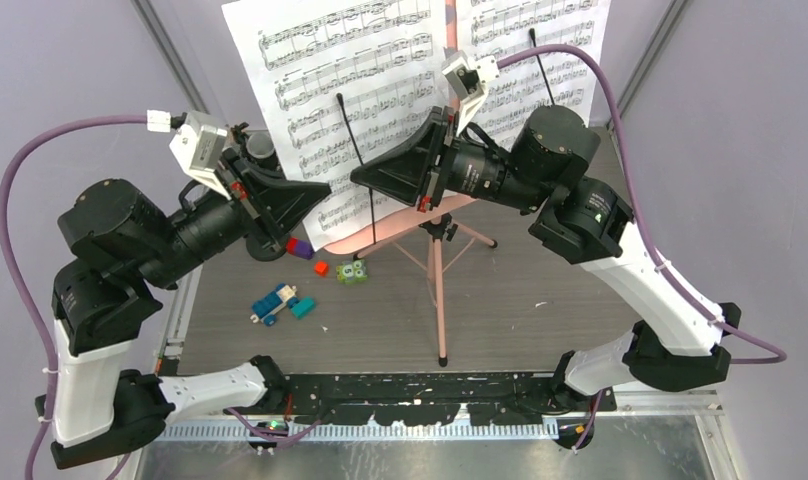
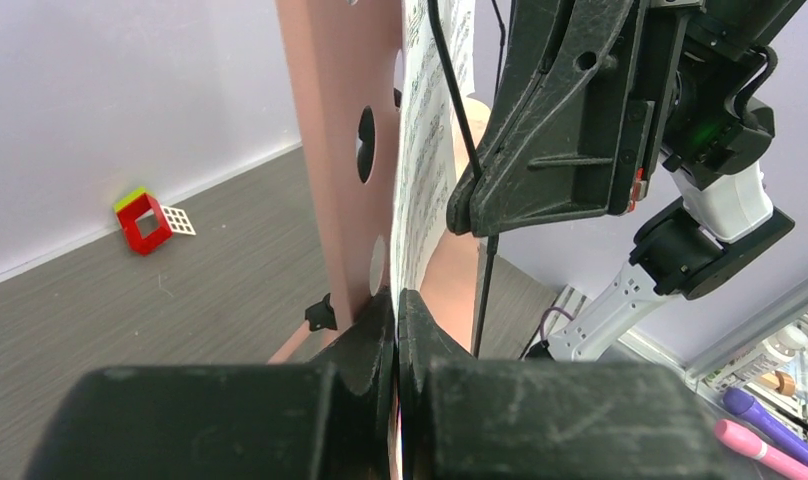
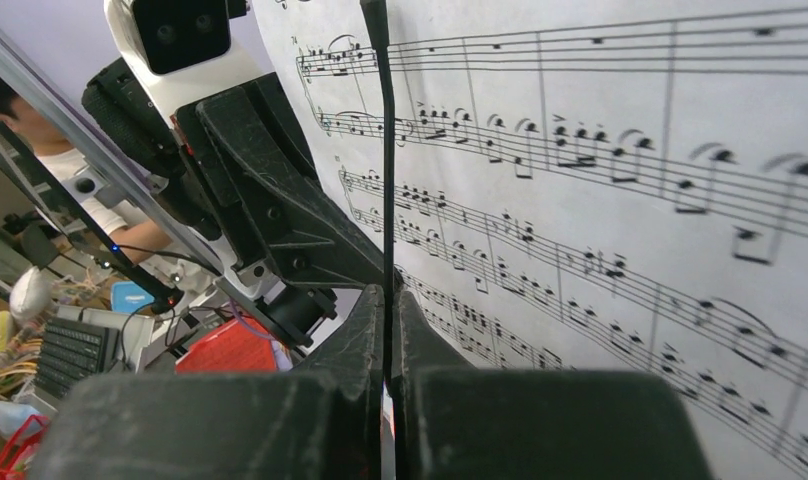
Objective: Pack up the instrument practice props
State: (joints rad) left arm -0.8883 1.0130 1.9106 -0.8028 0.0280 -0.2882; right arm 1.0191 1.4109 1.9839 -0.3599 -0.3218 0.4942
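Two arms rise from the near edge of the table (image 1: 540, 320) and lean in toward each other over it. A few toy blocks lie loose on the left of the table: a blue and white cluster (image 1: 275, 303) nearest, then a green block (image 1: 352, 271), a small red one (image 1: 321, 268) and a purple one (image 1: 298, 247) under the left arm.

Right of them stands the pink music stand (image 1: 439, 290) on its three spread legs, about mid-table, its pole upright. Its desk (image 2: 330, 120), pierced with round holes, carries two pages of sheet music. The left page (image 1: 350, 70) and the right page (image 1: 530, 40) reach up toward the back wall. Each has a thin black wire arm across its face.

The left gripper (image 1: 318, 187) comes in from the left at the bottom corner of the left page. Its own camera shows the jaws pressed together, with the lower edge of that page running down into the seam between them, right against the pink desk.

The right gripper (image 1: 360, 177) comes from the right and meets the same page low down, its tips near those of the left gripper but not touching them. Its wrist view shows the jaws clenched on the wire arm (image 3: 385, 150), which comes straight down the printed staves into the closed gap.

Beyond the desk, another red block (image 2: 145, 220) sits on the table by the far wall.
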